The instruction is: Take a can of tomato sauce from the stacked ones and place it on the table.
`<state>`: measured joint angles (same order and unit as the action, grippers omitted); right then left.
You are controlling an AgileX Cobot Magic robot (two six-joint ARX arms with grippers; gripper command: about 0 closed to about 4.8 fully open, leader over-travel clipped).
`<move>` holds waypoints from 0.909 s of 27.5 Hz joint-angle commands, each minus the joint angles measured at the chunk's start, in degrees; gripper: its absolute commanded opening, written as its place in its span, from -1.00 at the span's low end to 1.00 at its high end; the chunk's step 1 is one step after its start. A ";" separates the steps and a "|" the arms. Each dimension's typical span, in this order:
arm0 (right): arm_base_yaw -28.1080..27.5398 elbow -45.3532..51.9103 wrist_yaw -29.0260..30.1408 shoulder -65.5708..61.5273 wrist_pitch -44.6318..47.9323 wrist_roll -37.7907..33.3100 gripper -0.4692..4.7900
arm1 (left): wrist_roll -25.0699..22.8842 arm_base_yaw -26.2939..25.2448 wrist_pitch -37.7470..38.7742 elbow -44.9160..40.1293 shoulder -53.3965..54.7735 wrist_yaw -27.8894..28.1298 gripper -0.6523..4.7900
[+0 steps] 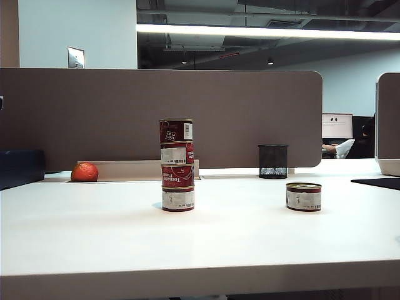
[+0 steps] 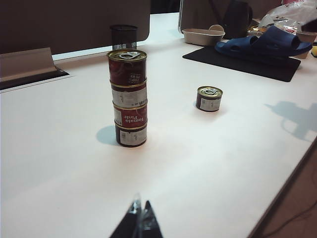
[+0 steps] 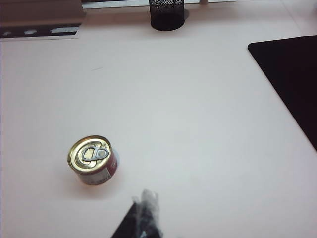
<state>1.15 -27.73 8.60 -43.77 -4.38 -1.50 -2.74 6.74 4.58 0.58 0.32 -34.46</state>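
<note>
As can (image 1: 304, 196) stands alone | left hand (image 2: 140, 212), right hand (image 3: 145, 208) closed, empty

Orange fruit (image 1: 84, 172) by the divider, black mesh cup (image 1: 273, 161), black mat (image 3: 292, 82), blue slippers (image 2: 265, 43)

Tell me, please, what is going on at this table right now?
A robot with two arms is at a table with tins of tomato sauce in a stack. One can of tomato sauce stands alone and upright on the table, off to the right of the stack, which is four tins high. Nothing is being held. The right gripper is shut and empty, hanging above the table beside that lone can. The left gripper looks shut too, well back from the stack.
</note>
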 commanded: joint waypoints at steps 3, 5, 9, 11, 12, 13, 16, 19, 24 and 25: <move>0.07 8.44 -2.73 7.54 3.67 -1.88 -0.85 | 0.13 -0.04 -0.39 0.13 0.07 5.09 -0.78; 0.02 10.01 -2.75 9.57 3.72 -1.90 -0.85 | 0.15 -0.04 -0.42 0.13 0.07 9.25 -0.78; 0.02 12.70 -5.20 14.01 3.87 -1.95 -0.85 | 0.17 -0.04 -0.44 0.13 0.04 17.09 -0.78; 0.02 13.94 -7.17 16.13 3.89 -1.95 -0.85 | 0.15 -0.04 -0.42 0.13 0.07 20.33 -0.78; 0.02 14.86 -8.28 17.42 3.89 -1.92 -0.85 | 0.17 -0.04 -0.39 0.13 0.04 22.05 -0.78; 0.04 15.54 -8.94 18.53 3.96 -1.95 -0.85 | 0.17 -0.04 -0.42 0.13 0.04 23.23 -0.78; 0.04 18.12 -9.09 22.58 4.63 -1.95 -0.85 | 0.17 -0.04 -0.42 0.13 0.04 27.10 -0.78; 0.04 20.48 -9.03 26.32 4.50 -1.95 -0.85 | 0.17 -0.04 -0.42 0.13 0.04 30.08 -0.78; 0.07 24.68 -5.40 33.92 3.96 -1.90 -0.85 | 0.15 -0.04 -0.63 0.13 0.04 31.50 -0.78; 0.07 25.94 -4.81 36.20 3.32 -1.90 -0.85 | 0.17 -0.04 -0.61 0.11 0.04 31.47 -0.78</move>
<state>1.15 -2.28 3.09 -8.67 -1.15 -3.38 -2.76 6.74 4.58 0.58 0.34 -3.20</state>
